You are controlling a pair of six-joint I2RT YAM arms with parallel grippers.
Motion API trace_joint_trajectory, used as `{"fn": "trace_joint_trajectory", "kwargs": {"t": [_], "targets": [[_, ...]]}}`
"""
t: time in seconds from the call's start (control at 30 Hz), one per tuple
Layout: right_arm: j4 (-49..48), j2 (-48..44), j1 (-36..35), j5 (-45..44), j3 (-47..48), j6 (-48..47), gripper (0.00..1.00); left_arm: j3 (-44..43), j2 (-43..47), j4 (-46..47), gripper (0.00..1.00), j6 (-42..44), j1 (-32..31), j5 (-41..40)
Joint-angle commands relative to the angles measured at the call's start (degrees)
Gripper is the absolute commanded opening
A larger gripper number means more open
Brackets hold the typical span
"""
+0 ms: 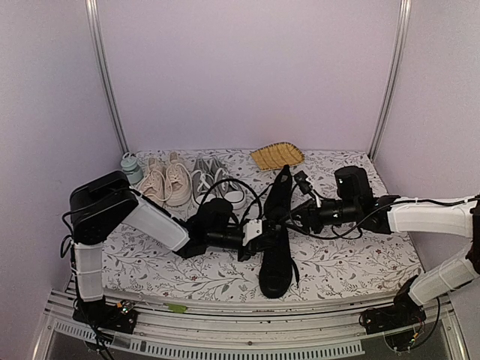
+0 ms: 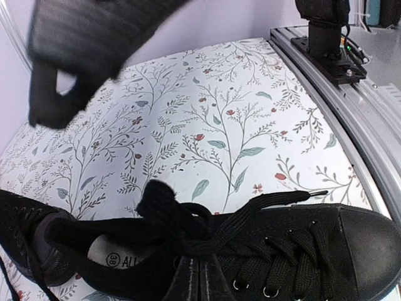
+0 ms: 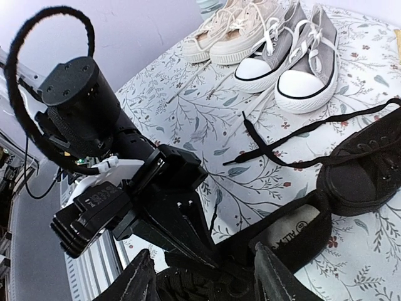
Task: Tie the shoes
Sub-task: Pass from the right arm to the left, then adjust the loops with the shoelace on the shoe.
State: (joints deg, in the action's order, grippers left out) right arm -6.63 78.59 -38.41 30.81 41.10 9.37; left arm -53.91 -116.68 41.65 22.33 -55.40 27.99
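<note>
Setting: robot lab test cell. Plain lilac walls (image 1: 247,75), aluminium frame posts (image 1: 106,75), extrusion rail (image 1: 225,330), floral-cloth table (image 1: 360,262).

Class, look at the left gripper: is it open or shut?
Shut. The left gripper is closed with no gap, pinching the lace of the black shoe.

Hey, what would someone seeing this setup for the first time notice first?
In the middle, over a black sneaker, the left pincer is shut at its laces, with the right pincer open opposite it. Behind lies the second black sneaker, and a beige pair and a grey pair sit at the back left.
</note>
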Motion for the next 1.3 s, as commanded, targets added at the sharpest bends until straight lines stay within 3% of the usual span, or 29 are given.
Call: {"fn": "trace_joint_trajectory", "kwargs": {"t": [0.0, 0.23, 0.73, 0.97, 1.27], "targets": [[4.74, -3.62, 3.65, 3.16, -1.49, 1.34, 0.55, 1.26, 0.76, 3.0, 0.0, -1.04, -0.06, 0.47], [3.46, 2.99, 5.37, 10.08, -3.2, 4.14, 0.4, 1.61, 0.79, 3.22, 0.0, -1.25, -0.06, 0.49], [-0.84, 12.39, 5.37, 14.26, -2.04, 4.27, 0.28, 1.8, 1.02, 3.44, 0.0, -1.37, -0.06, -0.04], [-2.36, 13.35, 5.37, 14.86, -1.81, 4.64, 0.1, 1.62, 0.95, 3.44, 0.0, -1.25, -0.06, 0.14], [-2.95, 15.41, 5.34, 14.04, -0.94, 4.63, 0.15, 1.35, 0.84, 3.62, 0.0, -1.36, -0.05, 0.31]]}}
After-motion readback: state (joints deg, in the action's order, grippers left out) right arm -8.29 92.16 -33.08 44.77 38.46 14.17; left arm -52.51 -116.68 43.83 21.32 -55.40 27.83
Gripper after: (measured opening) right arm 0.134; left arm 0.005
